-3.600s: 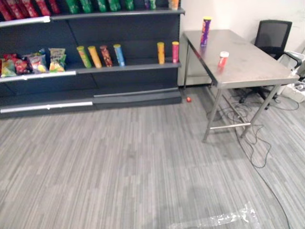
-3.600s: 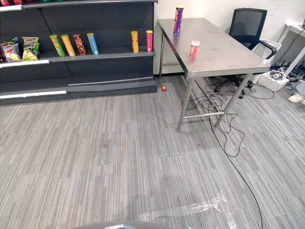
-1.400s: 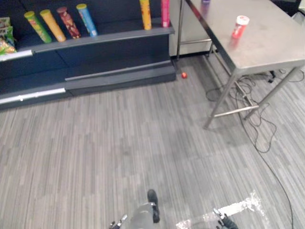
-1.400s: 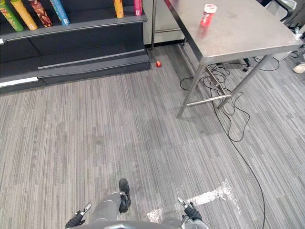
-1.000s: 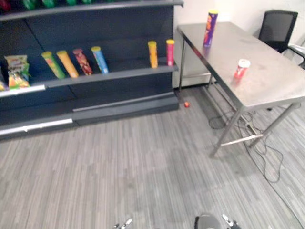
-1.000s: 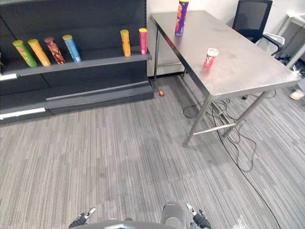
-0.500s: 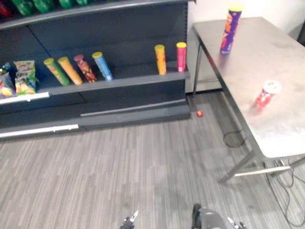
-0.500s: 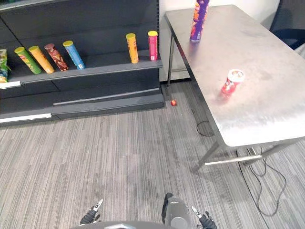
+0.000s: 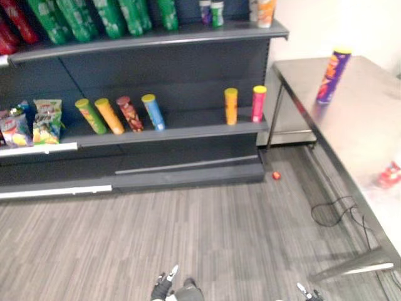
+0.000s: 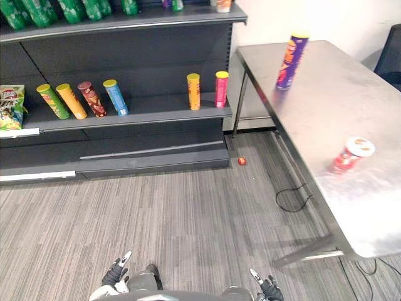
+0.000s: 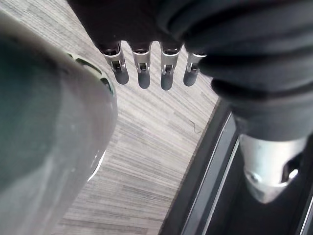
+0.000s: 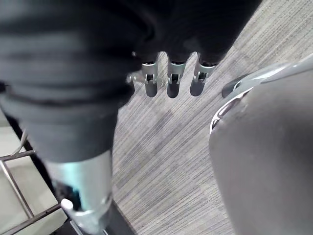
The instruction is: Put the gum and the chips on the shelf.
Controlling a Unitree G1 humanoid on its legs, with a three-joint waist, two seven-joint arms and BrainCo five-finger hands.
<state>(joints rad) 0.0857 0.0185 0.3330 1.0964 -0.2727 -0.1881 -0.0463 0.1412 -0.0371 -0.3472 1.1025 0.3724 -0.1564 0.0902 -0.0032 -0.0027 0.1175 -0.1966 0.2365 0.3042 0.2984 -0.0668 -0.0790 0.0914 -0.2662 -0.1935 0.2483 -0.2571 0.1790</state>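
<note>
hands: your left hand (image 10: 116, 271) and right hand (image 10: 270, 288) hang low, fingers straight, empty | gum (image 10: 353, 154): upright on the tabletop (image 10: 326, 113), nearer end | chips (image 10: 289, 61): upright, farther back | shelf (image 10: 156, 113): beyond, left | risk: a hasty reach tips either can, and it rolls off the tabletop.

Left hand (image 11: 142, 66) and right hand (image 12: 174, 81) each comprise a black ribbed cover (image 11: 254, 58), a row of silver fingers (image 11: 166, 73) with dark tips, and a separate silver thumb (image 11: 266, 166).
</note>
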